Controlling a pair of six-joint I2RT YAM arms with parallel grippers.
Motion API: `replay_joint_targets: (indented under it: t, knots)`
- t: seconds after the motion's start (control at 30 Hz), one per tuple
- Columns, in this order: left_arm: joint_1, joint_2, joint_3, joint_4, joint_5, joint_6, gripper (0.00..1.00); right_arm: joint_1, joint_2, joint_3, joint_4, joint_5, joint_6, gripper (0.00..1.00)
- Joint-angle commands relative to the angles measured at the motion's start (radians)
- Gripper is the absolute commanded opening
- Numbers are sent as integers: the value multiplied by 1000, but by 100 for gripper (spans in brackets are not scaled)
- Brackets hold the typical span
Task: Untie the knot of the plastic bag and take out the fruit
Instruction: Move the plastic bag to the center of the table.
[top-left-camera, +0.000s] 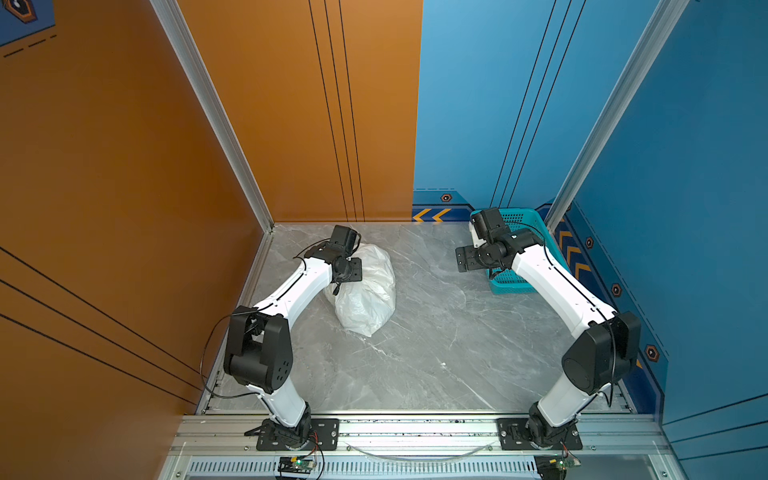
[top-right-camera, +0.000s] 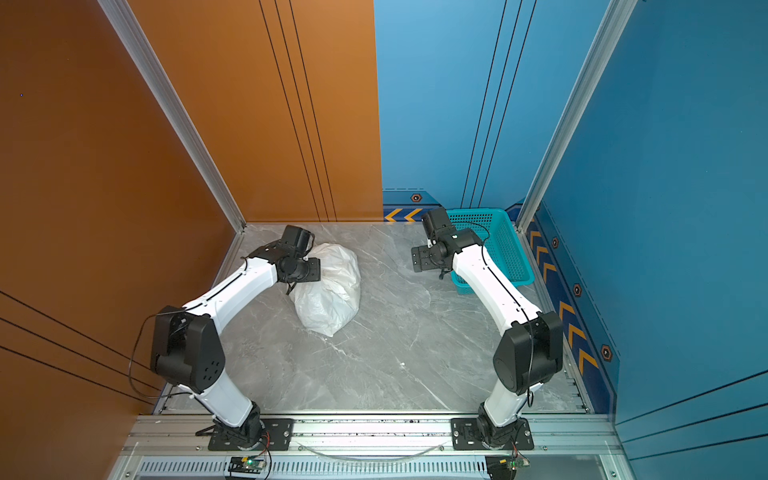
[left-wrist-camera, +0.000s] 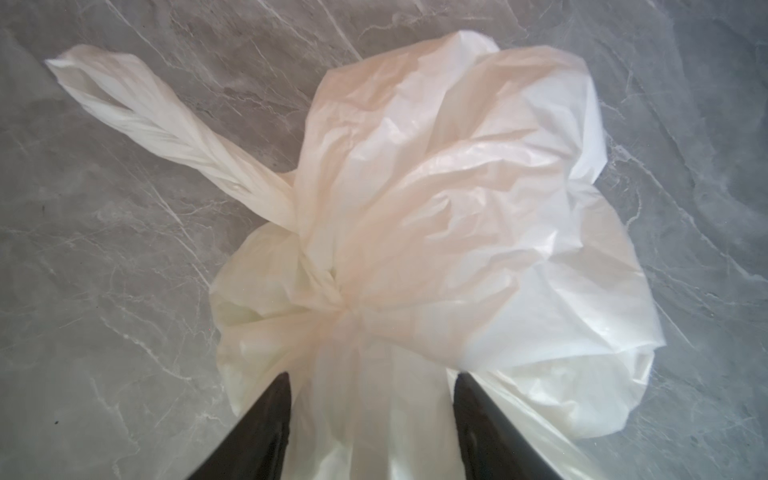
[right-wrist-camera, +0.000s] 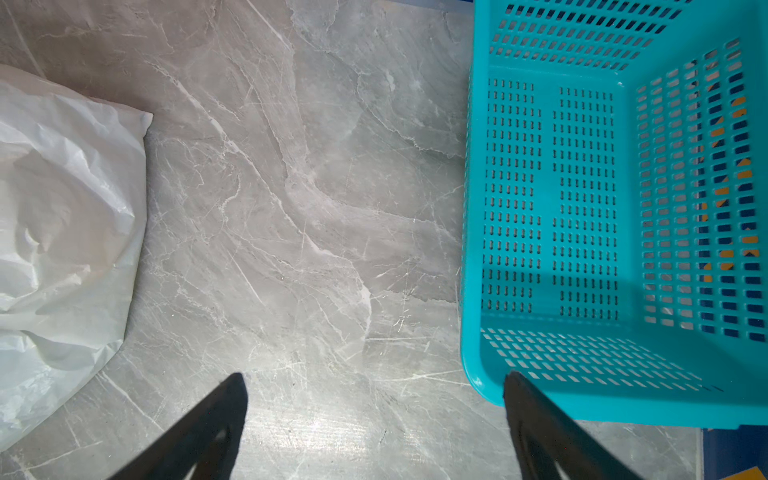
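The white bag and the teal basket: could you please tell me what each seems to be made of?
White bag: apparently thin plastic film, translucent, faintly glossy; it crumples into sharp creases and bunches at the knot. Teal basket: probably rigid moulded plastic, smooth with slight sheen; even slot rows pierce its walls and floor.

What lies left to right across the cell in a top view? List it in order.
Orange wall → white plastic bag → grey marble tabletop → teal perforated basket → blue wall.
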Motion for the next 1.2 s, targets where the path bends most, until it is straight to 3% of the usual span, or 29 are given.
replay_joint_targets:
  t: [0.0,0.1,0.2,0.47,0.8,1.03,1.17]
  knots:
    - [5,51,60,-24,68,11,50,3,-27,-12,-29,-21,16,97]
    - [-9,81,86,-21,89,38,20,6,-29,-19,-29,-24,15,97]
    - [-46,76,90,-4,86,71,1,6,-42,-35,-28,-24,17,97]
    - [-220,6,44,2,161,131,0,13,-99,-81,-28,-69,11,98]
    - [-467,-195,-188,3,298,189,0,84,-193,-158,-19,-198,-118,99]
    - [-490,-303,-300,50,249,160,0,164,-208,-255,22,-380,-195,99]
    - [-491,-312,-304,66,243,157,0,213,-226,-318,89,-472,-199,93]
